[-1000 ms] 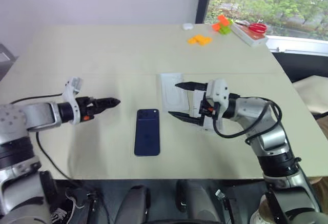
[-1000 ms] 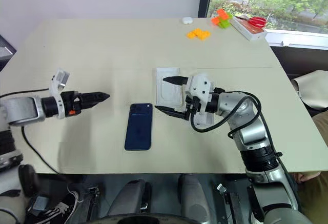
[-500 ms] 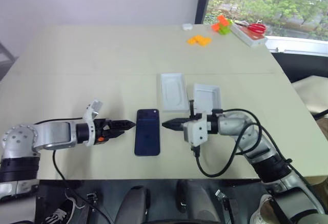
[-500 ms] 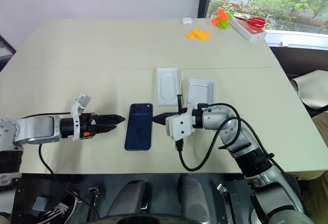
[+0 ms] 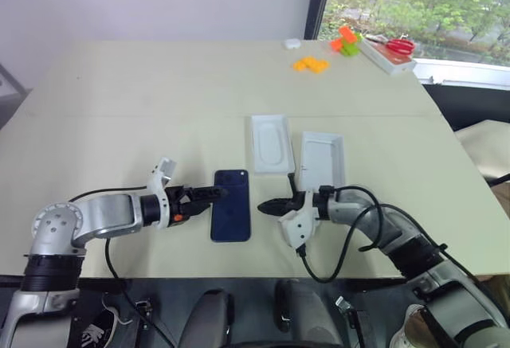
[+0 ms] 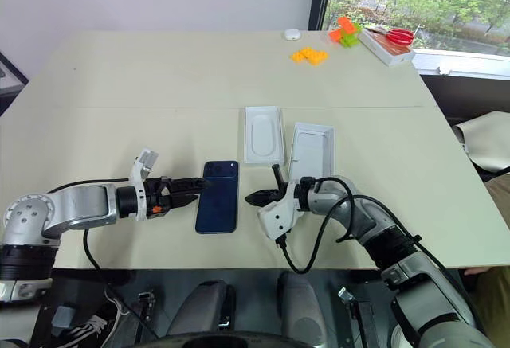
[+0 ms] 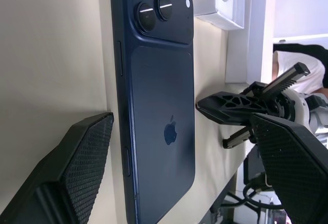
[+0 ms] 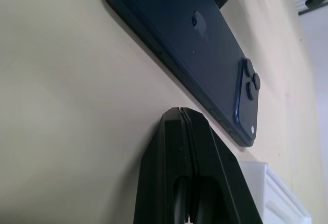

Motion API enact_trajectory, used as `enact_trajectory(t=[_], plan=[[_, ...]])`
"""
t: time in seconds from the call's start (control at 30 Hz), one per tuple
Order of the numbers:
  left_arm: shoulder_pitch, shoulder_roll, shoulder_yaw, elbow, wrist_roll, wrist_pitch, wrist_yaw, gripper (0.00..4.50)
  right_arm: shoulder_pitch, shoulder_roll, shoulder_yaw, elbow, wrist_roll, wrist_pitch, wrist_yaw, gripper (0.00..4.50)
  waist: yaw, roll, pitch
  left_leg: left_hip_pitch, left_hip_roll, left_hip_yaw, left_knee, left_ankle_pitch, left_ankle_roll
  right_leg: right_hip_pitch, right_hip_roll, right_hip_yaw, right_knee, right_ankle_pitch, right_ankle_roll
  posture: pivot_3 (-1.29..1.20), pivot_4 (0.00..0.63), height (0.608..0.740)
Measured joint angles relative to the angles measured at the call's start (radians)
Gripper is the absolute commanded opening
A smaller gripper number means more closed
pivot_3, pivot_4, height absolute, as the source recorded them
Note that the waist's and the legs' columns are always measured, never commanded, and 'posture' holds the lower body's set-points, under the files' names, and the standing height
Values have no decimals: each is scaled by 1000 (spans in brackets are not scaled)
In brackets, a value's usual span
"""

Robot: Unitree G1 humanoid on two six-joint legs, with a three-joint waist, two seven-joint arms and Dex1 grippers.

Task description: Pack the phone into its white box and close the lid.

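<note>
The dark navy phone [image 5: 230, 206] lies back up near the table's front edge, its camera cluster at the far end. My left gripper [image 5: 213, 194] is open at the phone's left long edge, and in the left wrist view the phone [image 7: 159, 116] lies between its spread fingers [image 7: 77, 167]. My right gripper [image 5: 265, 205] is shut and empty. Its tip [image 8: 179, 112] rests low over the table just off the phone's right edge. The lid [image 5: 322, 158] lies inside up behind the right gripper. The white box lies beside the lid.
A white insert [image 5: 269, 142] with a rounded oblong recess lies in the white box. At the far right corner are orange blocks [image 5: 310, 63], a green and orange block [image 5: 344, 40] and a flat case with red scissors [image 5: 388, 50]. The front edge [image 5: 239, 272] is close.
Both arms dropped to the table and closed in on the phone from either side. The right gripper went from wide open to shut. The lid now shows behind it.
</note>
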Motion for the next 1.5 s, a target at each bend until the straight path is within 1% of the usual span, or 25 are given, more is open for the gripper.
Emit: enact_trajectory(t=[0.13, 0.27, 0.4, 0.7, 0.8, 0.87, 1.07, 1.2, 1.3, 1.33, 1.4, 1.5], plan=[[-14, -1, -18, 3, 0, 0, 16, 4500, -13, 21, 7, 31, -11, -10, -12, 30, -1, -2, -4, 3, 1, 0, -1, 0, 0, 3, 1, 0, -1, 0, 0, 0, 150, 740], [-24, -33, -23, 11, 0, -2, 38, 4500, -24, 50, 15, 50, -17, -8, -13, 30, -1, -2, -4, 11, 1, 0, -3, -1, 1, 12, 1, 0, -2, -3, -1, 0, 150, 740], [-49, -60, -31, 10, 4, 1, 70, 4500, -30, 51, 15, 66, -20, -2, -15, 30, 0, -2, -5, 13, 1, -1, -3, -1, 2, 15, 1, 0, -3, -5, 3, 0, 150, 740], [-67, -68, -50, -58, 33, -2, 137, 4500, -39, 56, 13, 83, -17, -4, -17, 30, -1, -3, -6, 13, 1, -1, -3, -1, 2, 15, 1, 0, -3, -5, 3, 0, 150, 740], [-78, -112, -54, -60, 33, -10, 140, 4500, -46, 63, 14, 89, -16, -4, -18, 30, -1, -4, -5, 12, 1, -1, -3, -1, 2, 14, 1, 0, -4, -5, 3, 0, 150, 740], [-81, -143, -79, -74, 32, -10, 140, 4500, -50, 78, 14, 93, -15, -2, -21, 30, -7, -7, -3, 11, 2, -1, -3, -1, 2, 12, 2, 0, -4, -4, 1, 0, 150, 740], [-105, -125, -84, -100, 29, -17, 145, 4500, -50, 83, 15, 98, -8, -3, -27, 30, -8, -7, -3, 10, 4, -1, -6, 0, -1, 9, 3, 0, -3, -3, -1, 0, 150, 740], [-74, -87, -86, -105, 27, -24, 157, 4500, -50, 82, 15, 102, -2, -3, -27, 30, -8, -7, -3, 9, 4, -1, -6, 0, -1, 8, 3, 0, -3, -5, 2, 0, 150, 740], [-65, -89, -84, -108, 21, -40, 159, 4500, -50, 80, 15, 102, 1, -3, -27, 30, -5, -8, -3, 9, 4, -1, -6, 0, -1, 8, 3, 0, -4, -5, 1, 0, 150, 740], [-63, -89, -84, -109, 19, -43, 164, 4254, -50, 80, 15, 102, 2, -3, -27, 3, -5, -8, -3, 9, 4, -1, -6, 0, -1, 8, 3, 0, -4, -6, 2, 0, 150, 740], [-59, -89, -84, -107, 19, -48, 173, 3615, -49, 79, 15, 102, 3, -3, -27, 0, -5, -8, -3, 9, 4, -1, -6, 0, -1, 8, 3, 0, -4, -6, 2, 0, 150, 740], [-54, -90, -79, -93, 22, -51, 180, 2184, -47, 76, 15, 101, 3, -2, -28, 0, -4, -8, -3, 9, 4, -1, -7, 0, -1, 7, 3, 0, -4, -6, 2, 0, 150, 740]])
